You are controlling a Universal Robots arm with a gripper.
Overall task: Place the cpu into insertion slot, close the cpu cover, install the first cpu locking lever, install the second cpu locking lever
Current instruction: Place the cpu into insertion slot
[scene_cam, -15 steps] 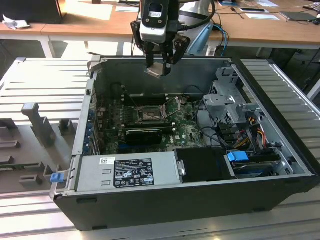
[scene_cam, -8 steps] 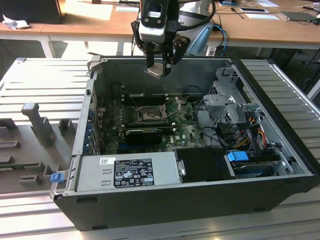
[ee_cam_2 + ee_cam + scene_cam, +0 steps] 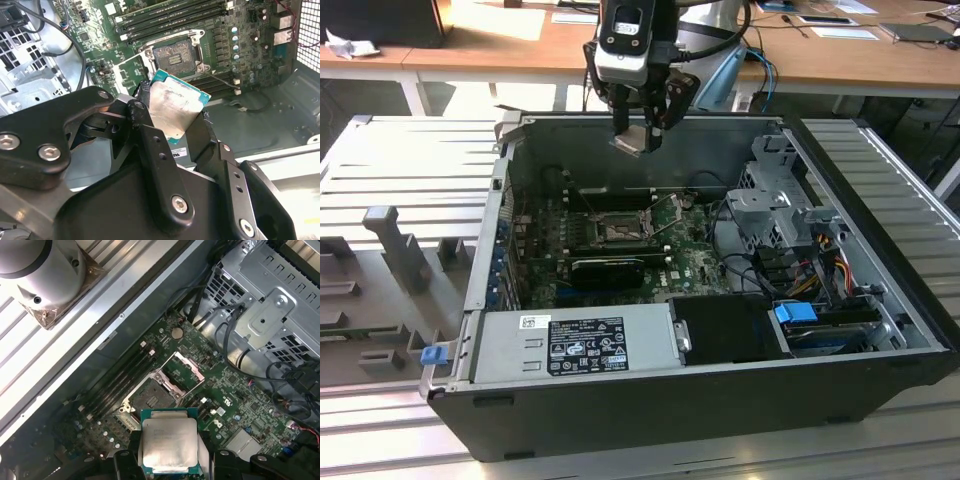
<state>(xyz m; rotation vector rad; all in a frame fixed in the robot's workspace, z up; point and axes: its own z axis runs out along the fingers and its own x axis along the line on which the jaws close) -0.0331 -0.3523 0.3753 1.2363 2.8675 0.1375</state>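
Note:
My gripper [image 3: 642,128] hangs above the motherboard in the open computer case [image 3: 490,250], shut on the cpu [image 3: 631,140]. In both wrist views the cpu [image 3: 172,107] [image 3: 169,449] is a silvery square on a teal board, pinched at two opposite edges by the black fingers [image 3: 145,117]. The insertion slot [image 3: 173,56] [image 3: 149,399] [image 3: 617,233] lies bare on the green motherboard, below and well apart from the cpu. The cpu cover [image 3: 176,386] is swung open beside the slot. A thin locking lever [image 3: 220,78] sticks out, unlatched.
A long black card [image 3: 608,268] lies just in front of the slot, and memory slots [image 3: 170,17] run along its far side. A grey power supply [image 3: 580,340] fills the case front. A metal drive cage [image 3: 770,200] and cables [image 3: 825,265] crowd the exterior view's right.

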